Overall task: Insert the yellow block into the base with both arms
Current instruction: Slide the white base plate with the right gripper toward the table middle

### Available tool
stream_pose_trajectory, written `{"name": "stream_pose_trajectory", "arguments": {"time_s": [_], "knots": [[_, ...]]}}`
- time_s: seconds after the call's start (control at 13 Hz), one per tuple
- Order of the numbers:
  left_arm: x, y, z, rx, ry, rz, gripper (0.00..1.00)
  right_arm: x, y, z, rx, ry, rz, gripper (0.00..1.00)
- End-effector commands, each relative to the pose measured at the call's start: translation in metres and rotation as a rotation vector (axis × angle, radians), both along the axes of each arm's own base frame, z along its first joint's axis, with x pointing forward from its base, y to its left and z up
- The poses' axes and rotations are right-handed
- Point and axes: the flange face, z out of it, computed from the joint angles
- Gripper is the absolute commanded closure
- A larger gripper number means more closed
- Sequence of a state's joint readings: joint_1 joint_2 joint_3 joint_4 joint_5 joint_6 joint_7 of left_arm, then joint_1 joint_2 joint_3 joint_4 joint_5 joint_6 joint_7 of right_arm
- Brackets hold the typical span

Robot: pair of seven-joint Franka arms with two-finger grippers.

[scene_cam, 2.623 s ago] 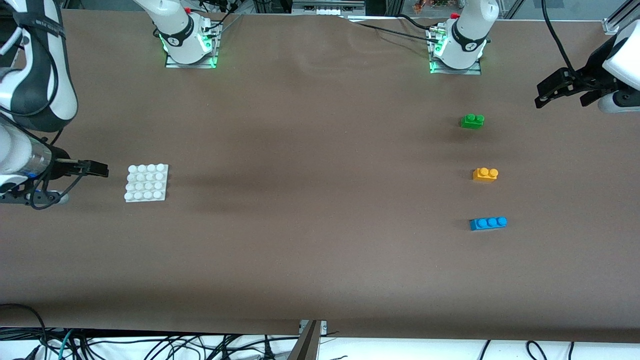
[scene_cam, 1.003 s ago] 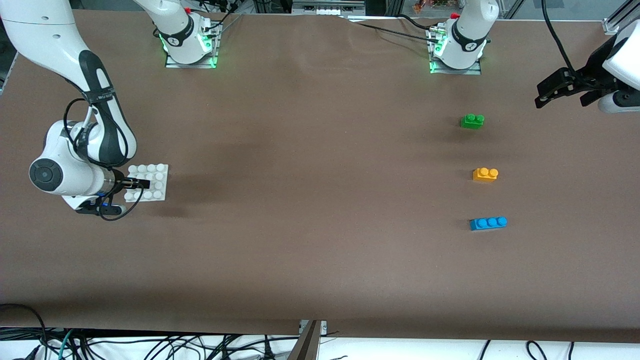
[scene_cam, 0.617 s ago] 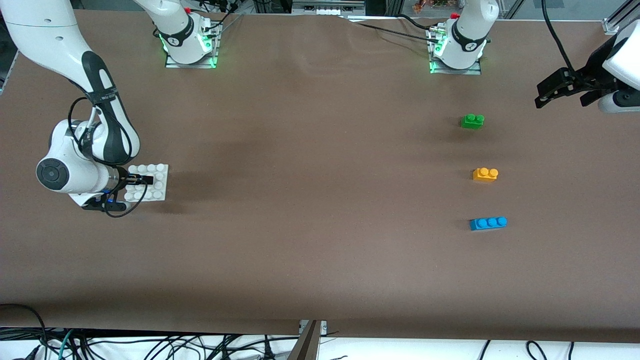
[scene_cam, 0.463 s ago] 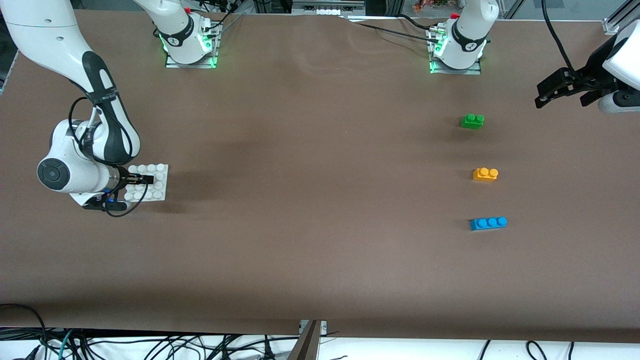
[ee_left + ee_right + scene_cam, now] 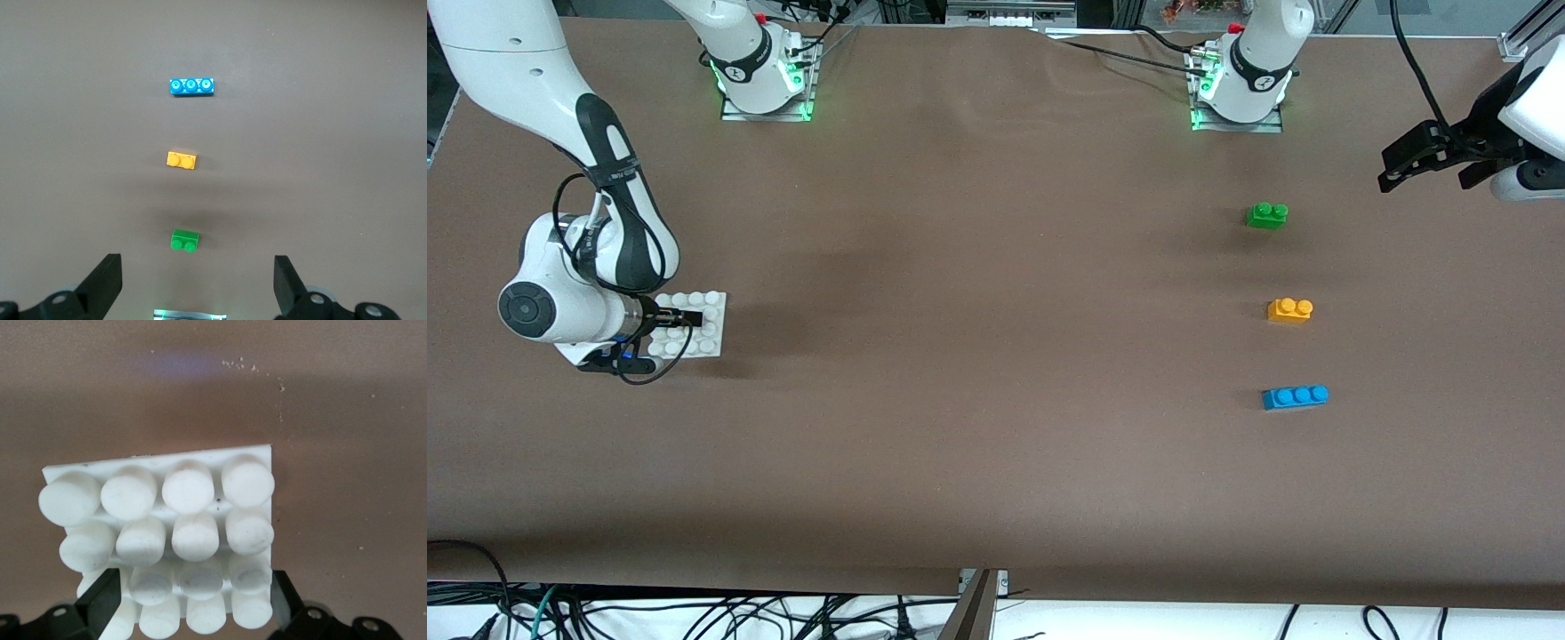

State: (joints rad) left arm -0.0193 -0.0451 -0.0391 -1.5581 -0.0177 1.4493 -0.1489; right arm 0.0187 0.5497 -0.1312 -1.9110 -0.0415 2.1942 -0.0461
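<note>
The white studded base [image 5: 710, 320] lies on the table toward the right arm's end. My right gripper [image 5: 678, 320] is low over it, open, with one finger on each side of the plate's edge rows [image 5: 195, 600]; the base [image 5: 193, 487] shows large in the right wrist view. The yellow block [image 5: 1289, 309] sits toward the left arm's end, untouched, and also shows in the left wrist view [image 5: 181, 161]. My left gripper [image 5: 1423, 164] waits, open and empty, high over the table's left-arm end [image 5: 197, 265].
A green two-stud brick [image 5: 1266, 216] lies farther from the front camera than the yellow block, and a blue three-stud brick [image 5: 1295, 396] lies nearer. Both show in the left wrist view, green [image 5: 185, 241] and blue [image 5: 191, 87]. The arm bases stand along the table's back edge.
My right arm has swung in from the table's end and brought its gripper down onto the base, then barely crept on. The left arm and the bricks have not moved.
</note>
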Motion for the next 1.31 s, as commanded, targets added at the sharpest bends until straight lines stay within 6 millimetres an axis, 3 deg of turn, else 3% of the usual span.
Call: {"name": "stream_pose_trajectory", "arguments": {"time_s": [0.0, 1.23], "knots": [[-0.002, 0.0, 0.008, -0.019, -0.001, -0.002, 0.0, -0.003, -0.002, -0.006, -0.004, -0.003, 0.023, 0.0], [-0.002, 0.002, 0.007, -0.019, 0.002, 0.001, 0.0, -0.006, 0.003, -0.028, -0.001, -0.024, 0.036, 0.0]]}}
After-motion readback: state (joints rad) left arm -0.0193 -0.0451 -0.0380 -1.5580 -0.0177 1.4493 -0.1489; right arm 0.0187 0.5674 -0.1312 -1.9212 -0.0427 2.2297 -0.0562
